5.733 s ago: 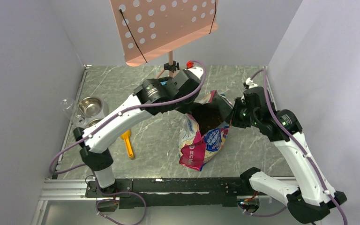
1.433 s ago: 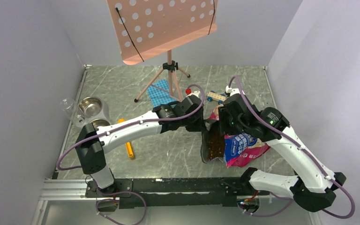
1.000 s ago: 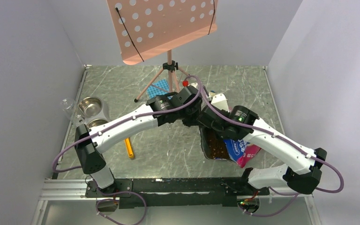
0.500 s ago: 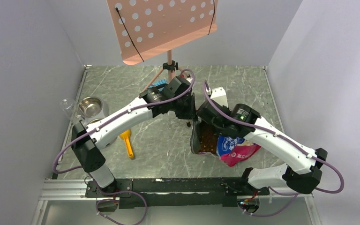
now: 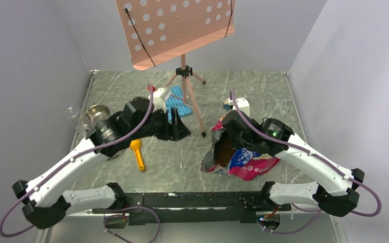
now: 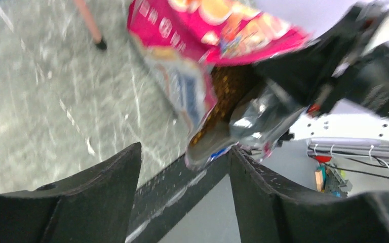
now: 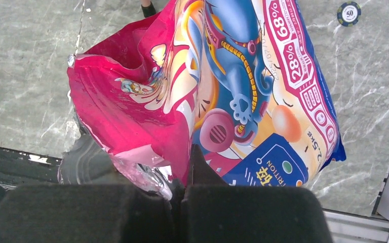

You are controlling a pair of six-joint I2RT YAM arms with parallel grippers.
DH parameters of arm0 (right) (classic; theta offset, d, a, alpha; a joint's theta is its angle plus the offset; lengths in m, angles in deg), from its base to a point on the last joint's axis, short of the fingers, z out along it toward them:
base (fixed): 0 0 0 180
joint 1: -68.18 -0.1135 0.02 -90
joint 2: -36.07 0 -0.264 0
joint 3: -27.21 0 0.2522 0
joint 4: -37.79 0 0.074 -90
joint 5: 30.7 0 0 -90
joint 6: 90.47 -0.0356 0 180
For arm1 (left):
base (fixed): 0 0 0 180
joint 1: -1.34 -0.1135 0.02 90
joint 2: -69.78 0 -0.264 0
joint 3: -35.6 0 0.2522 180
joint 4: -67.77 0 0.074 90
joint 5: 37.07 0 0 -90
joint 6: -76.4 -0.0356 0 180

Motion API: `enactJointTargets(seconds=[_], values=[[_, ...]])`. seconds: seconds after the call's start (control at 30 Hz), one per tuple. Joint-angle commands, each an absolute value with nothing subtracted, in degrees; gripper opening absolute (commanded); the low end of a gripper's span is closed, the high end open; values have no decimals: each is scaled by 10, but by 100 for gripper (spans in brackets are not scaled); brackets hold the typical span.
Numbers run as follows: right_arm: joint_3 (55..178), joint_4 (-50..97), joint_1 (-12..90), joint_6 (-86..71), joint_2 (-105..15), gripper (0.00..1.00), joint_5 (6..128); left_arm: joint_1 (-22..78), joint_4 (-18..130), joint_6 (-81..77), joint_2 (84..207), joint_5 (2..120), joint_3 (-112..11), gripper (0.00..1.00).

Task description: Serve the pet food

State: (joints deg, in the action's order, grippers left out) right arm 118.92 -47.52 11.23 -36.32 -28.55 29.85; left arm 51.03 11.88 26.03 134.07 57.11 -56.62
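Note:
The pink-and-blue foil bag [image 5: 243, 161] lies open on the table at the right, and the pet food [image 5: 225, 150] shows as dark brown kibble inside its mouth. My right gripper [image 5: 231, 130] is shut on the bag's upper rim; in the right wrist view the right gripper [image 7: 182, 188] pinches the pink foil of the bag [image 7: 233, 76]. My left gripper [image 5: 180, 132] stands open to the left of the bag, apart from it, holding nothing. In the left wrist view the left gripper [image 6: 185, 157] frames the bag [image 6: 202, 30] and the pet food [image 6: 228, 91] from a distance.
A yellow scoop [image 5: 138, 155] lies left of centre. Metal bowls [image 5: 97, 114] sit at the far left edge, partly behind my left arm. A pink music stand [image 5: 185, 76] stands at the back, with a blue sheet [image 5: 178, 107] by its legs.
My left gripper has let go of the bag's rim, opened and pulled back to the left. The right gripper stays shut on the bag, which has settled lower on the table.

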Motion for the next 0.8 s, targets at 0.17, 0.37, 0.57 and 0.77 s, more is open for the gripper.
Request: enactJointTargets(seconds=[0.17, 0.37, 0.57, 0.77], values=[[1187, -410, 110, -337, -208, 0, 339, 565, 292, 548, 1228, 532, -240, 43], [1171, -411, 109, -350, -190, 0, 358, 643, 369, 601, 1447, 584, -281, 40], [1179, -419, 110, -362, -194, 0, 355, 644, 639, 678, 1664, 702, -320, 36], [1159, -428, 113, -380, -201, 0, 323, 582, 640, 658, 1783, 727, -477, 35]])
